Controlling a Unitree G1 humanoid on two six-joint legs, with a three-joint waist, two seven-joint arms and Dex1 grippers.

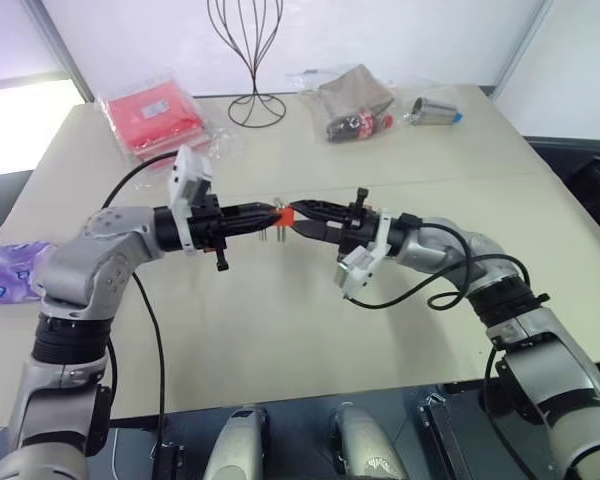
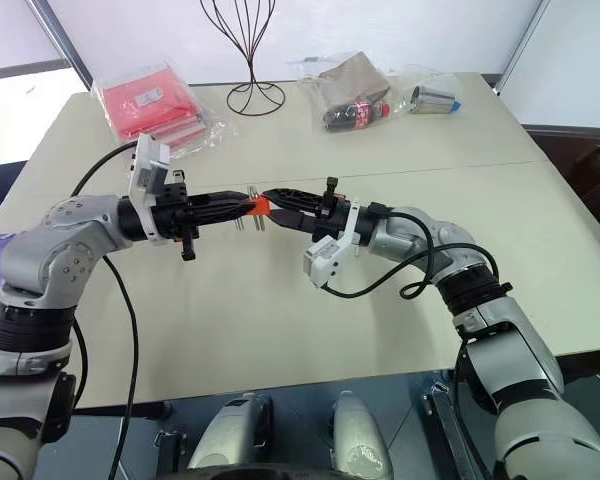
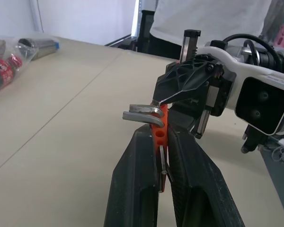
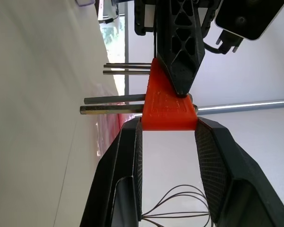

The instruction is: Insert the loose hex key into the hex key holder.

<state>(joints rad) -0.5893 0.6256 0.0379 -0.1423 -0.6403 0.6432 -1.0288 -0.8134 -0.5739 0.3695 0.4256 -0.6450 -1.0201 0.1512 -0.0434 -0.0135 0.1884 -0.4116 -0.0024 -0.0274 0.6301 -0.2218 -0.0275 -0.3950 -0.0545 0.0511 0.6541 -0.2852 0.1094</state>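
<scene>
Right wrist view: the hex key holder [image 4: 169, 106] hangs above the desk [image 1: 280, 310], both sets of jaws pinching it, the right gripper's from 9 and 3 o'clock, the left's from 12 o'clock; its keys [image 4: 114, 105] point down, no loose key discernible

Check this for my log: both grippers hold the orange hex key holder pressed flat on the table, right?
Not quite. Both the left gripper and the right gripper do hold the orange hex key holder, but it is lifted above the table, not pressed flat on it. The left eye view shows this.
</scene>
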